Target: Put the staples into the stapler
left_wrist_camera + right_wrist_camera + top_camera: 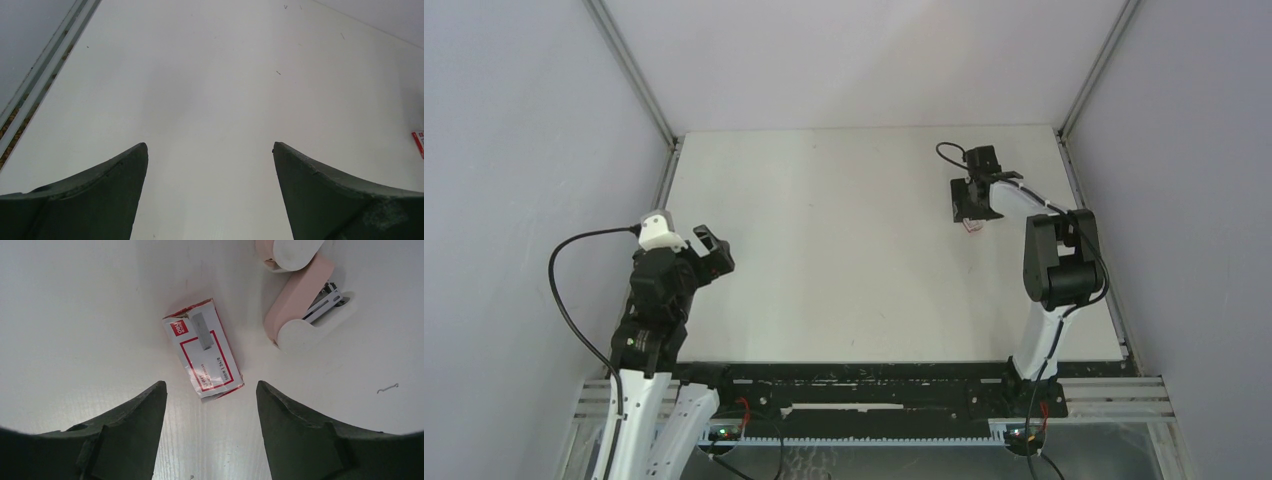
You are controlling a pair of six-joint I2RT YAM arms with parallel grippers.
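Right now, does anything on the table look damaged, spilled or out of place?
Yes. The staple box lies askew, and both of its ends look torn and crumpled. One bent loose staple lies well to its right. The nearer pink stapler has its metal track exposed, so it seems to be open.

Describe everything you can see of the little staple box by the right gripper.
The staple box is a small flat cardboard pack, white with a red frame, a red logo patch and black print. A grey strip shows on its face; printed or real staples, I cannot tell. Both ends look crumpled. It lies flat on the table, skewed, just ahead of the open right gripper, whose fingers do not touch it. The pink stapler lies beside it, apart.
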